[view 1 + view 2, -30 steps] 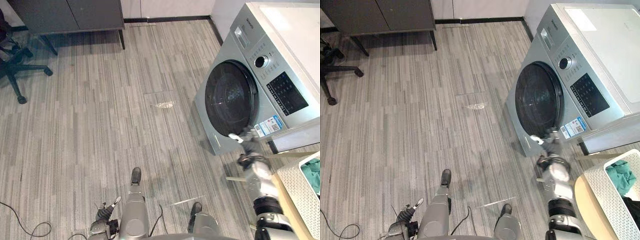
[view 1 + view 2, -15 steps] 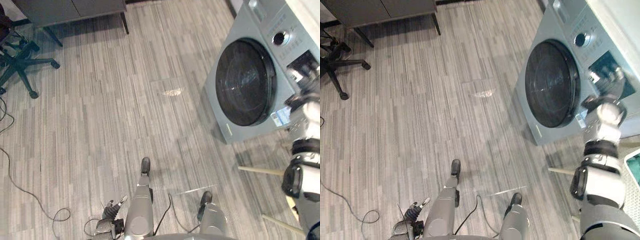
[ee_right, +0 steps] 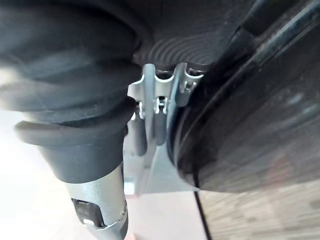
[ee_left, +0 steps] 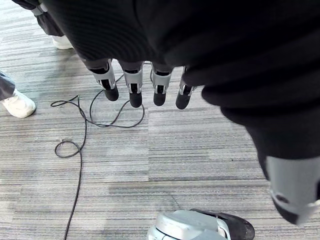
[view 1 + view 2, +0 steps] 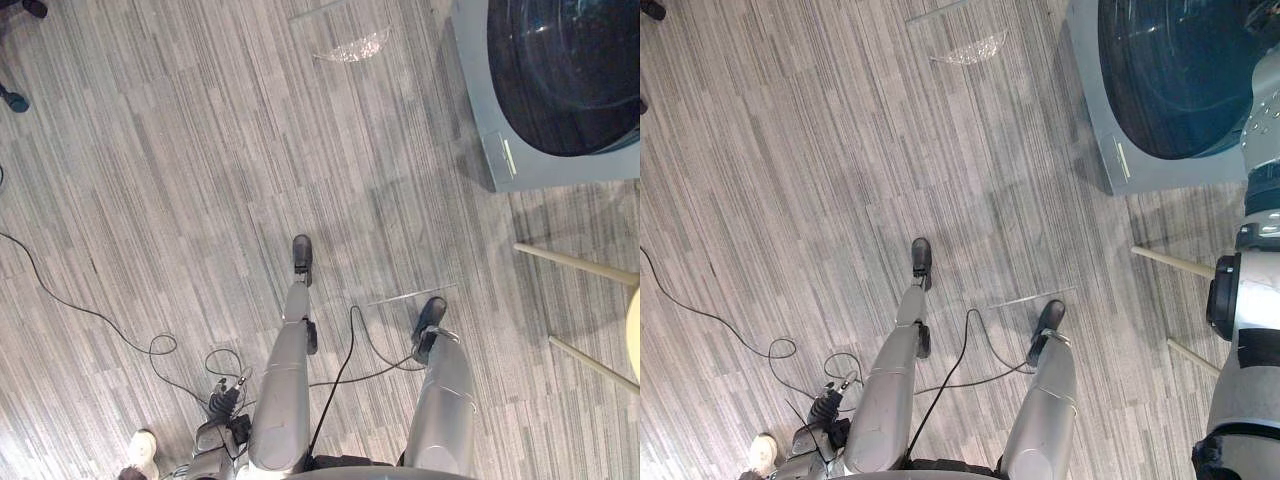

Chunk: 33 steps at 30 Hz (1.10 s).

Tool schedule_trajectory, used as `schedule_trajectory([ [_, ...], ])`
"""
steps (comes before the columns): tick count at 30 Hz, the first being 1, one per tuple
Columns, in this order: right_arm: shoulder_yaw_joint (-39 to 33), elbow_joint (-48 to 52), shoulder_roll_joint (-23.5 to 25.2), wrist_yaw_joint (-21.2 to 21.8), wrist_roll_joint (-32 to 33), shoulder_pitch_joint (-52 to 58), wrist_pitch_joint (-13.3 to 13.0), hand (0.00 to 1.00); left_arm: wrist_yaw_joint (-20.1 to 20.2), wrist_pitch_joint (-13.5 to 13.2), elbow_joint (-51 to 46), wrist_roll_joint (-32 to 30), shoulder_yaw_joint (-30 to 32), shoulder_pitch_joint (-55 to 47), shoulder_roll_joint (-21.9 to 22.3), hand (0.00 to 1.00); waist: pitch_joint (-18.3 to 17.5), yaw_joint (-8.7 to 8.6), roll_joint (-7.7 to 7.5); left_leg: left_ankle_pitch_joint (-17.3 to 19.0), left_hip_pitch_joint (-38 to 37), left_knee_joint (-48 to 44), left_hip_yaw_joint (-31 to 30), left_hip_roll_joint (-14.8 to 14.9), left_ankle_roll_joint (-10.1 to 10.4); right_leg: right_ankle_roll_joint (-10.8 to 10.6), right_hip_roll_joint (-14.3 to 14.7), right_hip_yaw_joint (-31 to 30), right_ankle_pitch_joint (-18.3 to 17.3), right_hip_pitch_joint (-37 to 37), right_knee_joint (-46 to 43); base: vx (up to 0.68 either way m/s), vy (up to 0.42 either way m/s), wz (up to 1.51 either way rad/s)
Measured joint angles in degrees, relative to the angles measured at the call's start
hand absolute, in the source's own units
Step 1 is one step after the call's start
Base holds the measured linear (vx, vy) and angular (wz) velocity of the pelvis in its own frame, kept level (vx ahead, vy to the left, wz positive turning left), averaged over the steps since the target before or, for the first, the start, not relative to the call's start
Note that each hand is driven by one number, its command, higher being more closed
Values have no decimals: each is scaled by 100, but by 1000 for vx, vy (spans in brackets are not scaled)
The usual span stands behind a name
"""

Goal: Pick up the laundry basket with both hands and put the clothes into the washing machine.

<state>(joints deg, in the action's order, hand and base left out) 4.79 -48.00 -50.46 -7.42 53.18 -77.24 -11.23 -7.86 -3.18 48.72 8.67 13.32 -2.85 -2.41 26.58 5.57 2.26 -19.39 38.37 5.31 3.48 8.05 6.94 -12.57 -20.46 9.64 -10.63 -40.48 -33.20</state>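
Two head views: silver-grey front-loading washing machine (image 5: 478, 100) in upper right of frame, dark round glass door (image 5: 1170, 70) looks shut. Grey striped plank floor (image 5: 150, 180) elsewhere, pale wooden legs (image 5: 575, 263) at right edge.

Left wrist view: left hand (image 4: 150, 40) hangs idle over floor, fingers (image 4: 134, 87) straight, slightly spread, holding nothing. Person's white shoe (image 4: 17, 106) at left edge.

Right wrist view: right hand (image 3: 157, 105) close against door rim, likely placed to pull door open before loading. Hand is open, not gripping.
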Motion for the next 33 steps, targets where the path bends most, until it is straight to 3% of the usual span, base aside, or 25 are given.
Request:
schedule_trajectory([
  [5,-1095,658,577,247,1231,621,-278,0,-90,-5,14,102,11,230,3,0,14,127,-1,8,102,-117,-76,16,-1,42,-1,118,-119,27,-68,-9,-50,11],
  [8,-1235,1966,1400,259,1503,1487,-378,0,-145,-103,-88,300,9,359,5,0,18,165,-8,5,189,-260,-205,56,3,81,21,270,-149,108,-126,18,-72,15],
  [12,-186,4036,2630,433,1298,2919,-421,0,-227,-218,-440,420,-22,408,23,0,21,204,-18,99,126,-502,-474,96,92,127,48,515,-288,505,-165,32,-88,25],
  [18,1409,4674,3699,1209,694,4374,-315,0,-220,-201,-287,339,-53,396,-45,0,21,390,-105,185,-152,-526,-843,116,176,175,207,811,-422,1091,-24,3,-85,19],
  [23,1812,4674,3888,1616,696,5098,-96,0,-215,-159,-220,-52,-190,388,-353,0,20,432,-430,188,-284,-523,-1130,69,181,196,258,1116,-430,1555,217,21,-47,25],
  [26,1663,4704,3885,1646,687,5292,-96,0,-216,-142,-223,-147,-187,387,-470,0,1,437,-513,203,-327,-523,-1252,13,181,193,266,1253,-430,1743,323,19,-29,25],
  [33,309,4631,4017,1407,84,5964,-137,0,-220,-38,-324,-318,-93,218,-693,0,-2,442,-733,218,-585,-509,-1290,-18,199,157,345,1248,-358,2128,633,21,-47,5],
])
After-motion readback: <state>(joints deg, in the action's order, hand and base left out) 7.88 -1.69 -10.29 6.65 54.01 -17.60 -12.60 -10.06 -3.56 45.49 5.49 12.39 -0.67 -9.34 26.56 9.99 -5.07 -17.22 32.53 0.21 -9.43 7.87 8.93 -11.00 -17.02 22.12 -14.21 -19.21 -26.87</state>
